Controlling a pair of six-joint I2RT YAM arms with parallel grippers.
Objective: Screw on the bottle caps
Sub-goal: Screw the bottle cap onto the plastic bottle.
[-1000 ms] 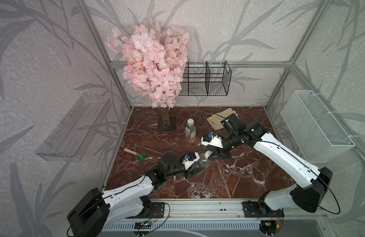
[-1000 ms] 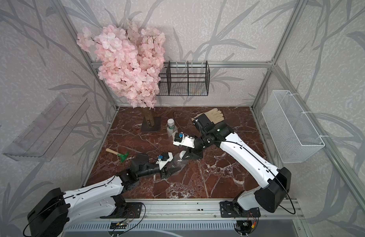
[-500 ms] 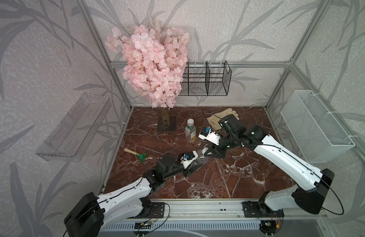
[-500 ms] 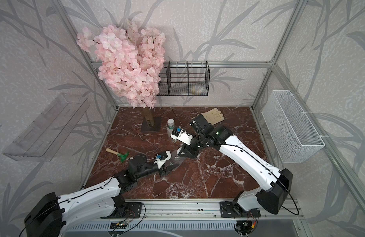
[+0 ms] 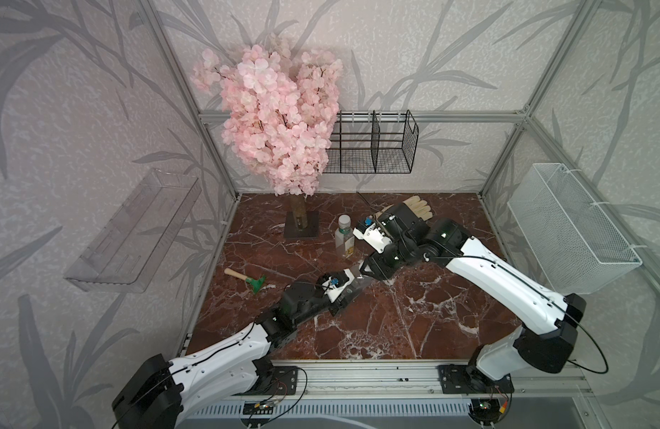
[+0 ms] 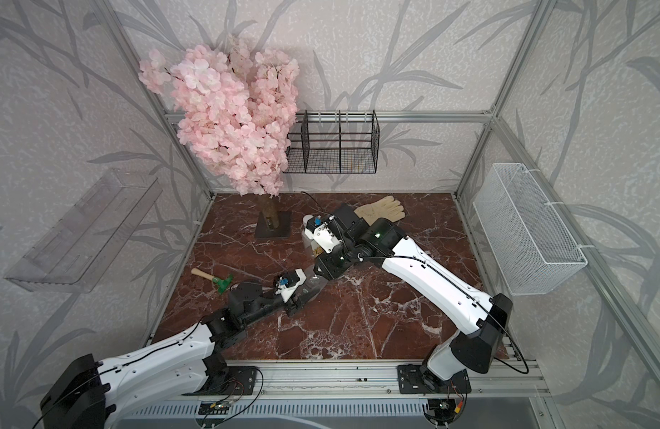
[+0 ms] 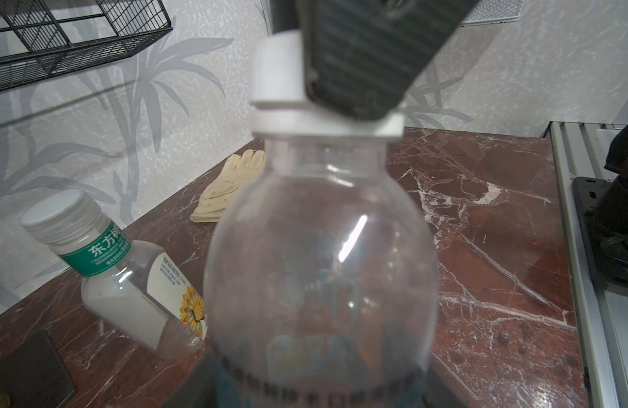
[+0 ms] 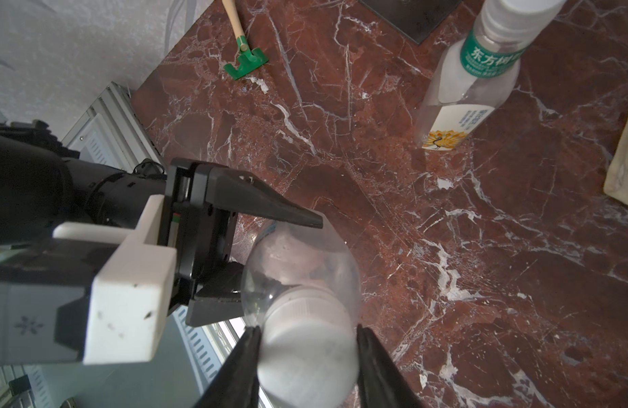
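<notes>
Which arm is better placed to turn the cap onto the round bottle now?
The right. The right gripper is shut on the white cap, which sits at the neck of the round bottle. The left gripper grips that bottle's body, so it should only steady it.

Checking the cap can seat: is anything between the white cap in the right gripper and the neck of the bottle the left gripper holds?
Nothing visible. The cap, pinched in the right gripper, sits directly on the neck of the round bottle held by the left gripper.
</notes>
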